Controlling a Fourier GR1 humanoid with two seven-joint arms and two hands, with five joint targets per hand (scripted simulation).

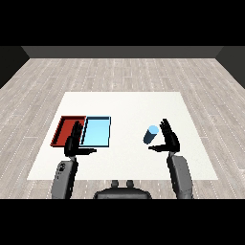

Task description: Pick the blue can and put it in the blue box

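Blue can (150,135) stands just left of the spread-fingered right hand (168,138); left hand (73,144) also spread.

Bare test room: white table (129,103), grey plank floor (119,72), dark walls (119,51).

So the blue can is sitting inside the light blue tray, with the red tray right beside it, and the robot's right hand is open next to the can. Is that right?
Not quite. The head view shows the blue can on the white table, well to the right of the light blue tray, not inside it. The rest holds: the red tray lies beside the blue one, and the right hand is open next to the can.
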